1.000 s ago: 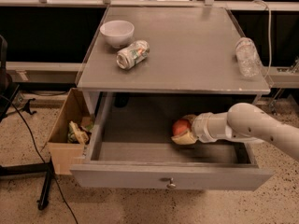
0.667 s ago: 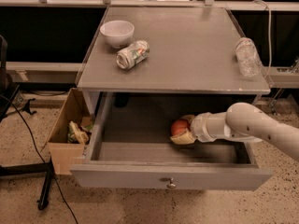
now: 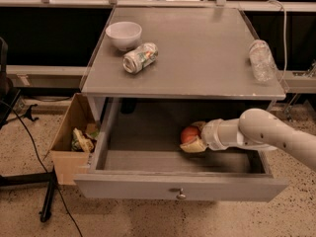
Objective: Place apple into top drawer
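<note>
1. Letting go of the small round red-orange apple (image 3: 188, 133), the beige two-finger gripper (image 3: 191, 137) sits inside the wide grey wooden top drawer (image 3: 138, 186), right of the drawer's centre. Its fingers are opening around the fruit, one above and one below.
2. The apple is inside the open drawer, toward its right half, well behind the front panel and its small round metal knob (image 3: 180, 194). I cannot tell if it touches the drawer floor or hangs just above it.
3. My white arm (image 3: 266, 132) reaches in over the drawer's right wall, close under the grey table top (image 3: 197, 43) that overhangs the drawer.
4. My judgement: the placement is nearly done and only the rest of the release and the pull-out are left.
5. Risk: if I let go while the apple is above the floor, it drops and rolls, since it is round and the floor is bare. It would probably stay in the drawer.
6. Risk: if I lift while retracting, the arm could knock the underside of the table top above the drawer.
7. Risk: if I drag sideways, the arm could catch the drawer's right wall and shove the drawer.
8. Risk: if the fingers open only partly, the apple could come back out with the gripper.
9. A brown cardboard box (image 3: 69, 132) sits on the floor left of the drawer, out of my path.
</note>
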`<move>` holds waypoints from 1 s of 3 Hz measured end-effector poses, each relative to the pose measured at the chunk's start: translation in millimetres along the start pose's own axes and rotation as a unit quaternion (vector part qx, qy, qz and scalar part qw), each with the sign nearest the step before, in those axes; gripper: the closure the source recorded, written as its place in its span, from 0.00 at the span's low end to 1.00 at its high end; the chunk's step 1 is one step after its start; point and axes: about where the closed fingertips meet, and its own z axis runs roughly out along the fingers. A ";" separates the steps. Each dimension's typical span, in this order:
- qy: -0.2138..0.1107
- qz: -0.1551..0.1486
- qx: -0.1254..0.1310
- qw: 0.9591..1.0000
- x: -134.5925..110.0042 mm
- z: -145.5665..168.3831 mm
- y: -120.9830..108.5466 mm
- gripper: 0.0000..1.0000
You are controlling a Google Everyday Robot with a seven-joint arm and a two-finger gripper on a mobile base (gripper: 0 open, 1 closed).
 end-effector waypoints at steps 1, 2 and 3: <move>0.000 0.000 0.000 1.000 0.0 0.1 0.0 0.31; 0.000 0.000 0.000 1.000 0.0 0.1 0.1 0.06; 0.000 0.000 0.000 1.000 0.0 0.1 0.1 0.00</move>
